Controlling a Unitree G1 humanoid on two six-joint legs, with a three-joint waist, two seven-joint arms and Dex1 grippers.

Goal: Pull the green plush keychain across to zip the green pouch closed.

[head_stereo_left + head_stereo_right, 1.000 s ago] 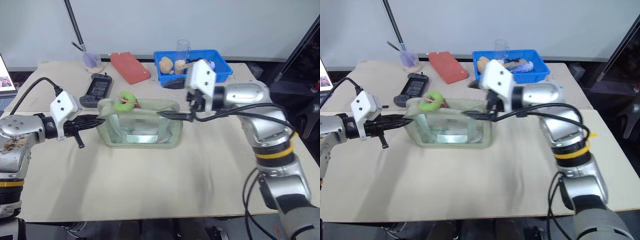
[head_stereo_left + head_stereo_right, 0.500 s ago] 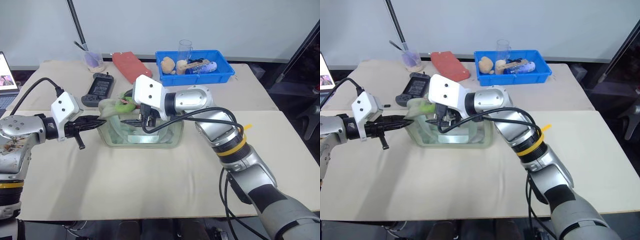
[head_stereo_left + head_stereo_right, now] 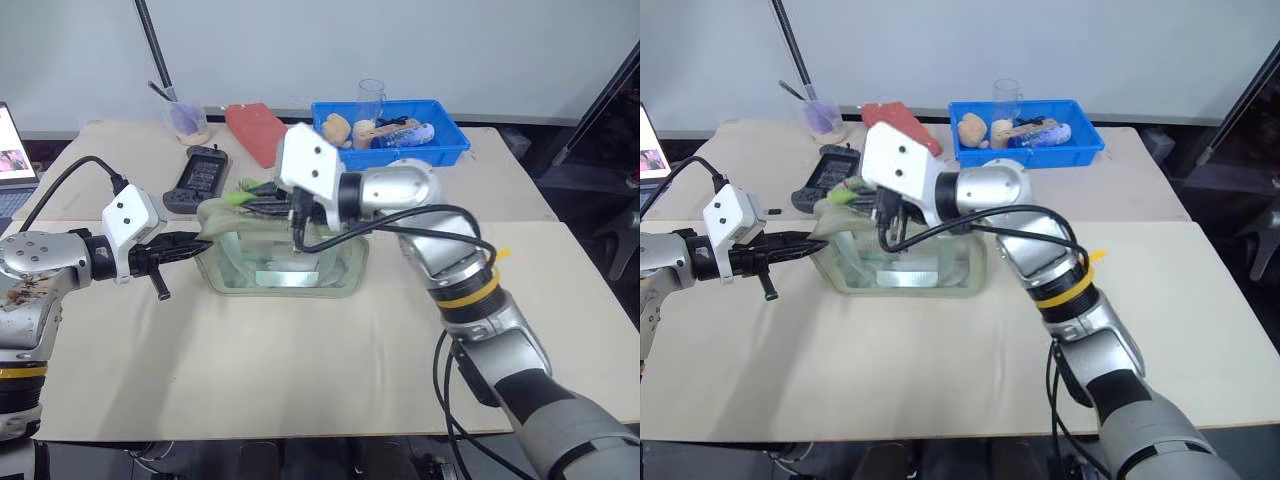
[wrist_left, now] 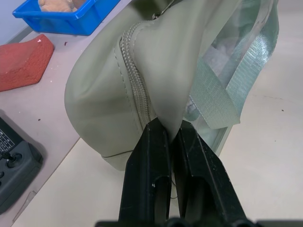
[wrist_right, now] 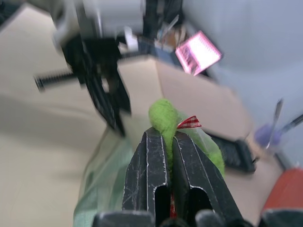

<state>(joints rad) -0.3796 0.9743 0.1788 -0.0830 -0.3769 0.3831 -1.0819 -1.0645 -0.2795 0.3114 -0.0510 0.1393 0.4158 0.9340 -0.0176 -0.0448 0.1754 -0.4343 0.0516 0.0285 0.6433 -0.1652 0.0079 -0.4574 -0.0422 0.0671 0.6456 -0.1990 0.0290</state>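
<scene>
The green pouch (image 3: 285, 268) stands mid-table with clear sides and a sage fabric top. My left gripper (image 3: 199, 241) is shut on the fabric at the pouch's left end, beside the zipper (image 4: 137, 97); in the left wrist view the black fingers (image 4: 152, 156) pinch the cloth. Reaching across the pouch top from the right, my right gripper (image 3: 250, 190) is shut on the green plush keychain (image 5: 162, 115) above the pouch's left end. A small red checked ribbon (image 5: 189, 122) sits on the plush. Much of the plush is hidden between the fingers.
A blue bin (image 3: 440, 143) with toys and a clear glass (image 3: 370, 98) stands behind the pouch. A red block (image 3: 255, 130), a black controller (image 3: 196, 178) and a cup with purple contents (image 3: 185, 120) lie at the back left. A laptop (image 3: 9, 142) sits at the left edge.
My right gripper swept left from the pouch's right end to its left end and shut on the keychain. The left gripper kept its hold and place.
</scene>
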